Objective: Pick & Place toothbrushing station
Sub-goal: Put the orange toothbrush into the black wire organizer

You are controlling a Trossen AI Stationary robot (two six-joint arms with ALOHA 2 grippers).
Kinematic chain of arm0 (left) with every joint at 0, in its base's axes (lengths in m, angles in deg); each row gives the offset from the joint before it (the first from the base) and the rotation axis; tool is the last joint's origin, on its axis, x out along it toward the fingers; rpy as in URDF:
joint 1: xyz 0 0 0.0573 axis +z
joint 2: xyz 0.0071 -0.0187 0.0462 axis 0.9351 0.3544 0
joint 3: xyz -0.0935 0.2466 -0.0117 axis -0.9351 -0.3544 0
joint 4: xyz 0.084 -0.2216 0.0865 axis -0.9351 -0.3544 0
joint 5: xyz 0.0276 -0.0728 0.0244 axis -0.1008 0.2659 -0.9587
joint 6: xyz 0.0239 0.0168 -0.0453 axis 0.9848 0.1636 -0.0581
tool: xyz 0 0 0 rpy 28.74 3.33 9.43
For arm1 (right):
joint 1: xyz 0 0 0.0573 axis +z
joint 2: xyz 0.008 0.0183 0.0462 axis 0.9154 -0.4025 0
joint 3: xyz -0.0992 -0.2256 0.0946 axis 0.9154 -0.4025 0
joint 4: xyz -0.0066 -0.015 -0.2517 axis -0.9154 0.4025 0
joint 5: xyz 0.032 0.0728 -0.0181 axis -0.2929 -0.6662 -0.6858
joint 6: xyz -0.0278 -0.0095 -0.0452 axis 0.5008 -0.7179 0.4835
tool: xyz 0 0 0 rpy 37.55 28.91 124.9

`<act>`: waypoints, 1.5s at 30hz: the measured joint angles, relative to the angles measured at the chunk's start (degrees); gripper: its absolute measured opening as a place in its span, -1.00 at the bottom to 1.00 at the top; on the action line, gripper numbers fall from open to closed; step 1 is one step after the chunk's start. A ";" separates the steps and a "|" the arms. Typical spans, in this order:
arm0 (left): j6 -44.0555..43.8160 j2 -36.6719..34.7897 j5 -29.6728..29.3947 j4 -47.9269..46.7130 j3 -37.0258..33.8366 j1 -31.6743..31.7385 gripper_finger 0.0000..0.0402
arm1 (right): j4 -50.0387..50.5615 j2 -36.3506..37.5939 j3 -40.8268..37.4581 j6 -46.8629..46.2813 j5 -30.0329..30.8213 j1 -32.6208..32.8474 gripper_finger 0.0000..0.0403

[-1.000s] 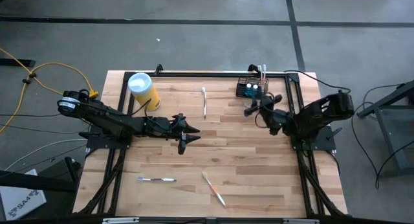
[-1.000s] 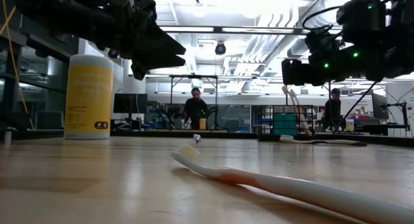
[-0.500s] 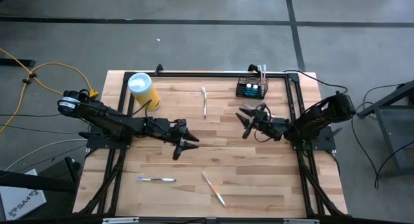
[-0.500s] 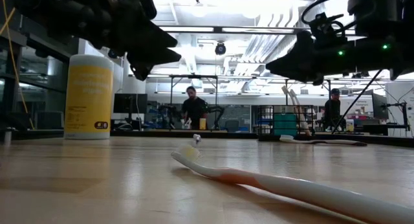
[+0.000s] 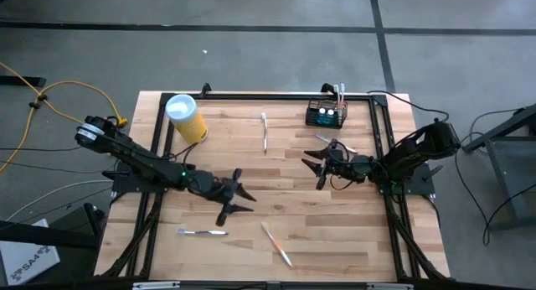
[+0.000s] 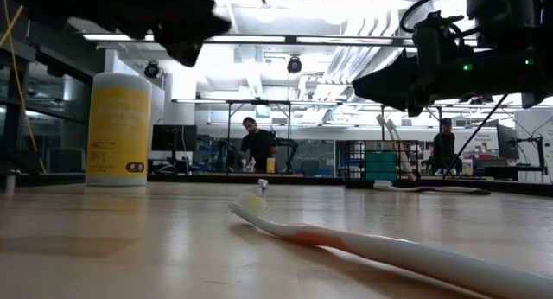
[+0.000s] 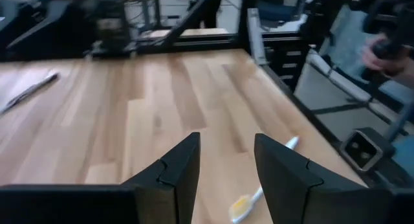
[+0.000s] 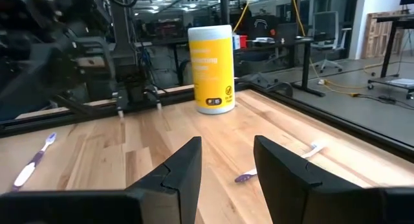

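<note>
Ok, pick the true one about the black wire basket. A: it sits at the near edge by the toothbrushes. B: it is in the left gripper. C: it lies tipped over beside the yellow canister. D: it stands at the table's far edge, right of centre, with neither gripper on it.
D: in the high view the basket stands at the far edge, while the right gripper and left gripper hang open over bare wood.

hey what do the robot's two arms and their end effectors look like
Both arms are dark, nearly black, jointed segments. The left end effector and right end effector each end in two tapered, wedge-like black fingers. Thin black cables loop along the right arm, and small green lights glow on it in the low view.
</note>
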 joint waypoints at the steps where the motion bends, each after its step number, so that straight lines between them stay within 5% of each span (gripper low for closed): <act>1: 0.64 0.00 -0.40 -0.12 0.19 -0.77 -0.30 | 0.00 0.00 0.00 0.00 -0.17 0.12 -0.34; 16: 4.36 1.50 -10.26 -10.05 7.28 -9.05 -0.30 | 7.73 0.00 -0.02 -7.66 -1.82 1.32 -0.34; 30: 19.32 15.49 -10.00 -12.55 19.14 -11.06 -0.30 | 8.96 0.00 -0.02 -9.07 -4.93 4.08 -0.34; 45: 13.90 22.17 -6.19 -21.79 27.20 -11.41 -0.30 | 9.16 0.00 0.00 -10.76 -3.21 10.53 -0.34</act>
